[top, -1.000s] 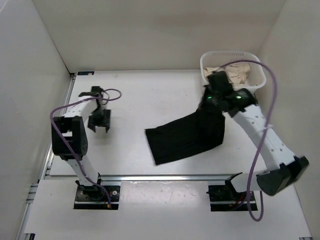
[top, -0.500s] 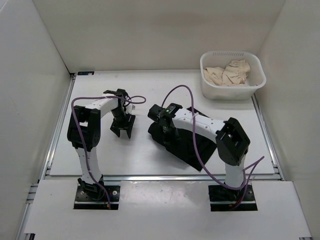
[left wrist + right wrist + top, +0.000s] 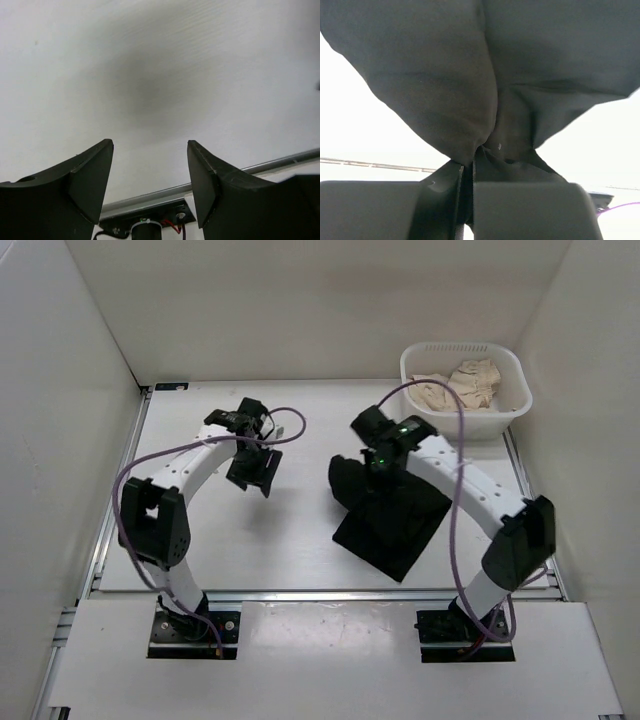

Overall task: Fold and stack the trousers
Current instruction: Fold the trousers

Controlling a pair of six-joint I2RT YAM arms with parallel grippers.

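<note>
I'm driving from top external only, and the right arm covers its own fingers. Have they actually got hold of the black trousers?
Observer: Yes. In the right wrist view the right fingers are shut on a bunched fold of the trousers, with cloth pinched in the seam between them.
Operator: And the left fingers, are they carrying anything?
Observer: No. In the left wrist view the left fingers stand open, with only bare table showing between them.
</note>
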